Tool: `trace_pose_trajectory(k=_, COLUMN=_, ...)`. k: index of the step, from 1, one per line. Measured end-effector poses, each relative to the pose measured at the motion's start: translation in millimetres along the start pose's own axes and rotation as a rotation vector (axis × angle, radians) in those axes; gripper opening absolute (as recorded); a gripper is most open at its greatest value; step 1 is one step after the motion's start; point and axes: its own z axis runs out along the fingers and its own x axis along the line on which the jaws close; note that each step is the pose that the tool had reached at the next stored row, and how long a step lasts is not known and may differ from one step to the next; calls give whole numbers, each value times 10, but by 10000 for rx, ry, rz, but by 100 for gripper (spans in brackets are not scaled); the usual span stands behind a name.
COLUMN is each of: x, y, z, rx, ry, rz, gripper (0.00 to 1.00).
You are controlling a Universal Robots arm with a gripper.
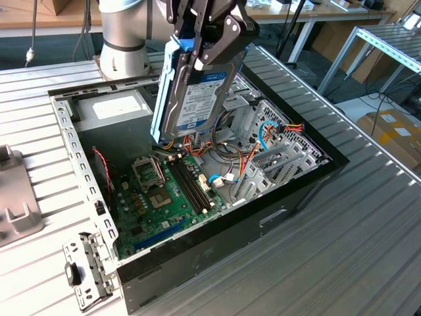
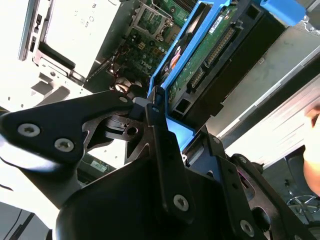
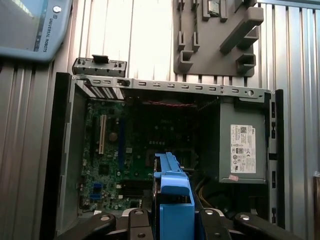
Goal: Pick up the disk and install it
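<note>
Exterior view — disk [image 1: 197, 99] clamped in gripper [image 1: 202, 54].

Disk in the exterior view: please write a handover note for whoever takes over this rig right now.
Gripper: jaws shut on the disk, clamping its upper end at the blue carrier.
Disk: lifted and hanging steeply on end above the open computer case, over the motherboard and the loose cables. As far as the views show, it touches nothing inside the case.
Done: the pick-up.
Left: the install. The disk is not yet seated in the case.
</note>
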Motion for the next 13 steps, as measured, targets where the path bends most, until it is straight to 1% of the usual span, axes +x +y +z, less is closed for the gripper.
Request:
trace_pose_trajectory(k=4, x=38, y=-42, z=-1, rx=-14, ry=0, rz=0, gripper=37)
trace_pose_trajectory(k=13, x=102, y=-113, z=-3, rx=-37, ry=-1, rz=2, gripper=37)
